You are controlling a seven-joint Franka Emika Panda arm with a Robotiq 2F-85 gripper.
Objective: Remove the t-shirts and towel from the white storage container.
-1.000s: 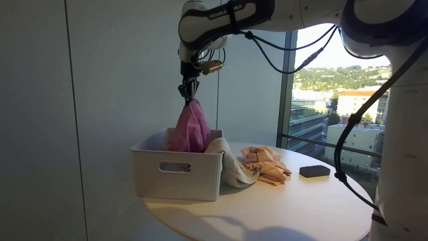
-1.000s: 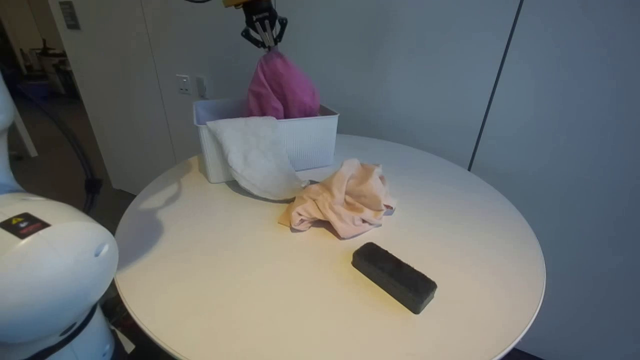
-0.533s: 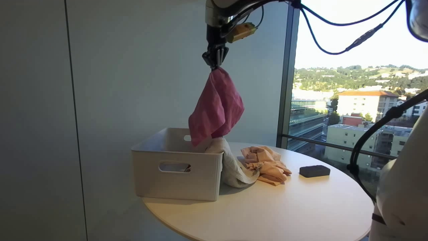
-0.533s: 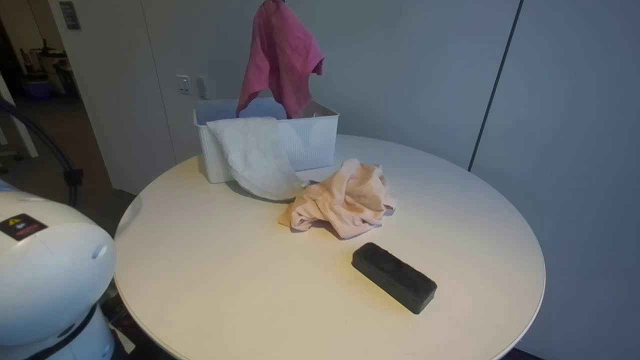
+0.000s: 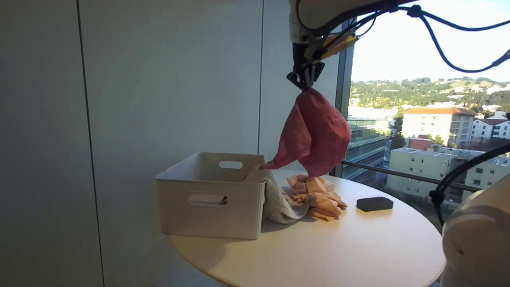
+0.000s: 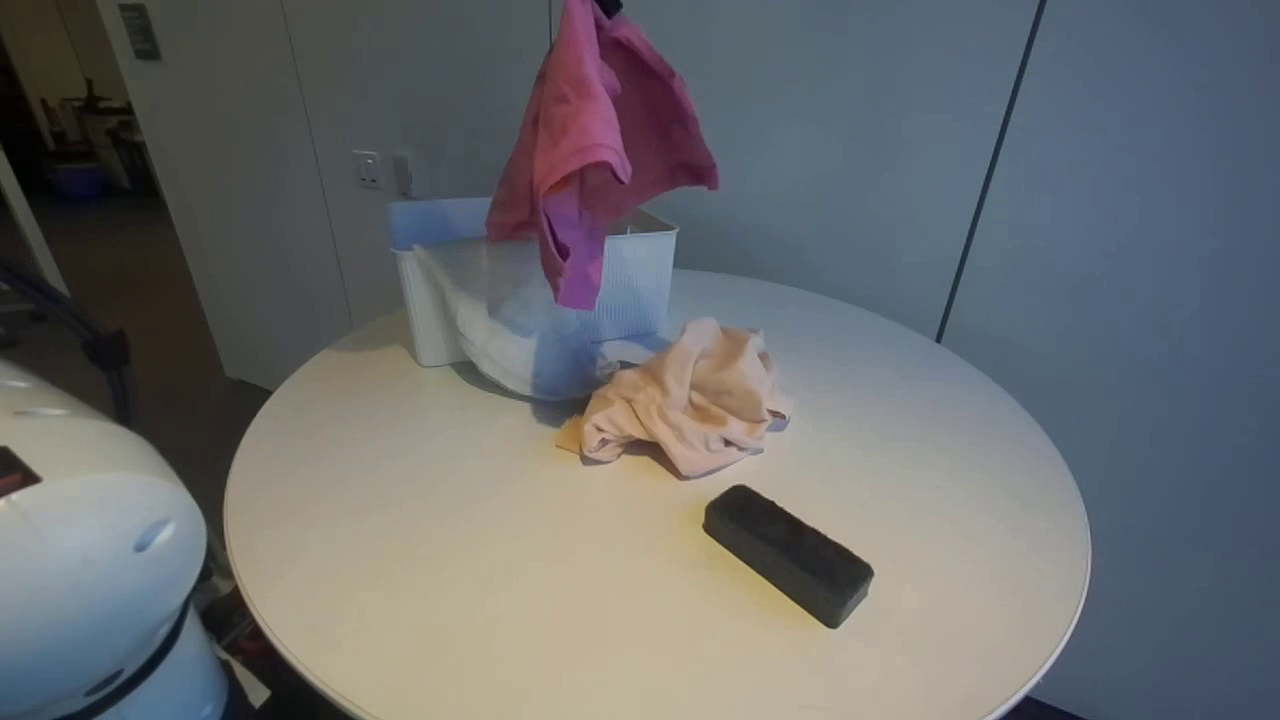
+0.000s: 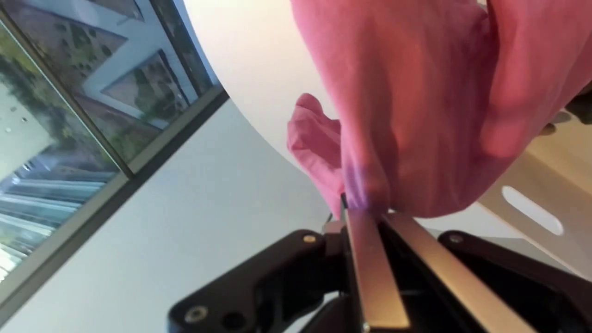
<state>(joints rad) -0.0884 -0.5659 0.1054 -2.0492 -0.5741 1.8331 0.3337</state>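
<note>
White storage container (image 5: 211,223), towel (image 5: 277,204) partly inside

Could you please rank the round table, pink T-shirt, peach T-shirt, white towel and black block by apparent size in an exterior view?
Largest to smallest:
round table
pink T-shirt
peach T-shirt and white towel, too alike to rank
black block

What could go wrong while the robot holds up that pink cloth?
The gripper pinches the pink cloth only at its top, so it might slip. The cloth's low corner overlaps the white towel in an exterior view; if they touch, it may tug the towel, draped over the rim of the white storage container.
</note>
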